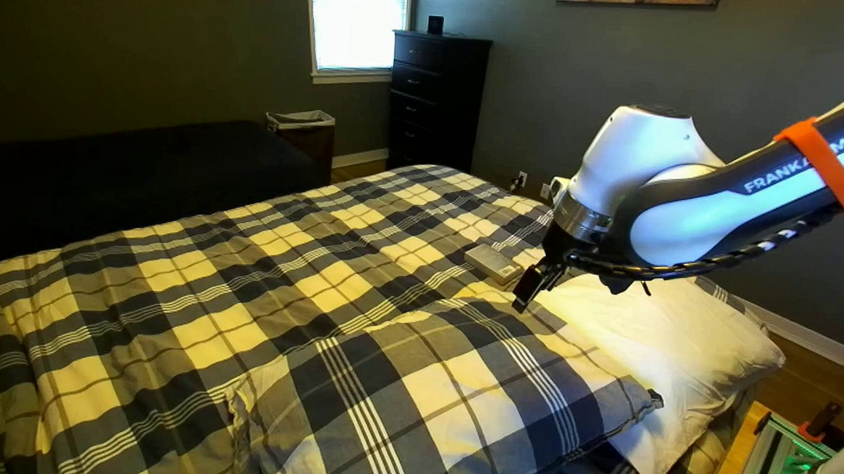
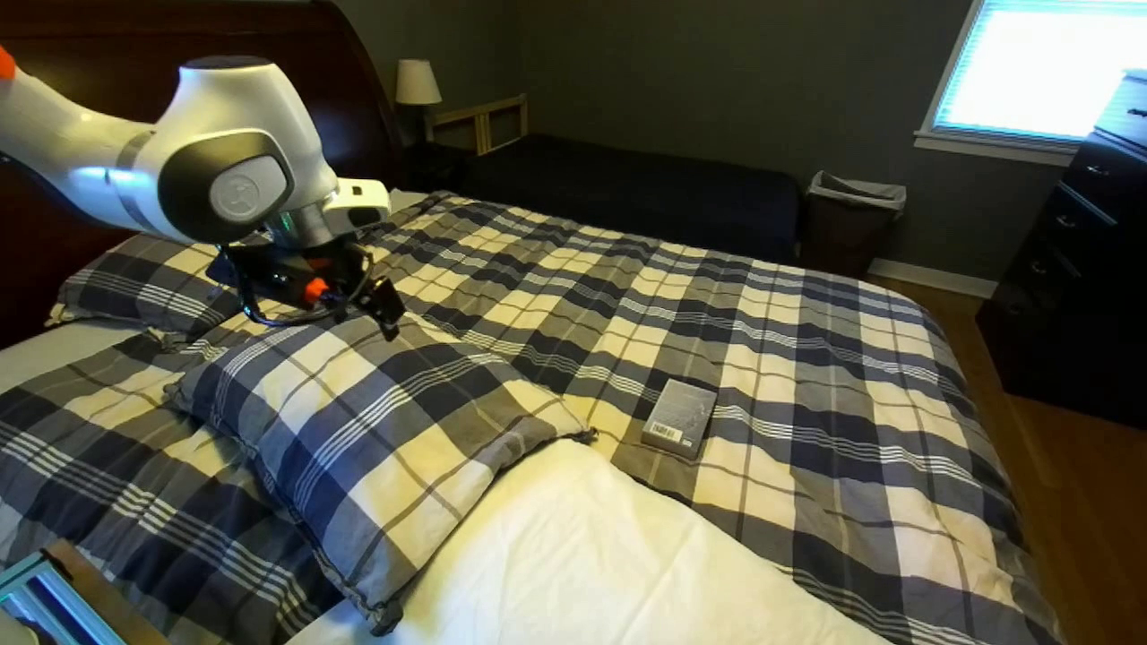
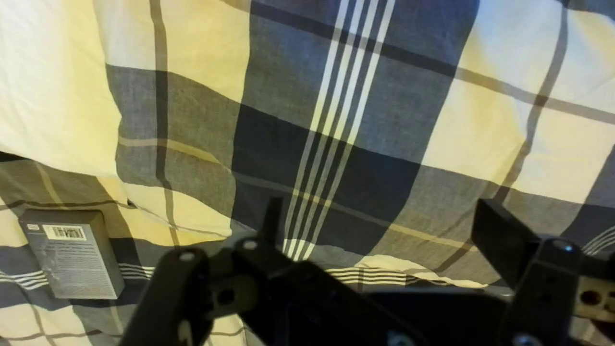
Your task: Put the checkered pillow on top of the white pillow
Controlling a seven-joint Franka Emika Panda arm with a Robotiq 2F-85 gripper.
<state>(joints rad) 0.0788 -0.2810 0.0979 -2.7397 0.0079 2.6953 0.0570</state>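
1. Checkered pillow (image 1: 459,392) lies on the surface (image 1: 202,313), which is draped in a plaid bedspread (image 1: 282,232). In both exterior views one of its edges overlaps the border of the white pillow (image 1: 678,330); how far the white pillow runs beneath it is hidden.

2. The white pillow also lies on the surface, its creased face largely uncovered. A bright patch of light falls across it, and one of its corners sticks out past the end of the checkered pillow.

3. The claw (image 3: 379,211) hangs over the edge of the checkered pillow and points downward. Its fingers (image 3: 499,235) stand well apart, and in the wrist view the pillow's white stripes run through the gap between them. The tips do not touch the cloth.

4. The arm (image 1: 718,212) is white and black, wears an orange band (image 1: 821,163) and has a dark cable (image 1: 730,262) running along its underside.

5. A grey box (image 2: 681,417) with a barcode lies flat on the bedspread, near one corner of the checkered pillow but apart from it.

6. Another plaid pillow (image 2: 152,282) lies near the dark headboard (image 2: 116,45), and a white-shaded lamp (image 2: 418,82) stands farther back.

7. Across the room, a dark dresser (image 1: 437,97) stands next to a bright window (image 1: 359,24), with a lined bin (image 1: 306,138) nearby.
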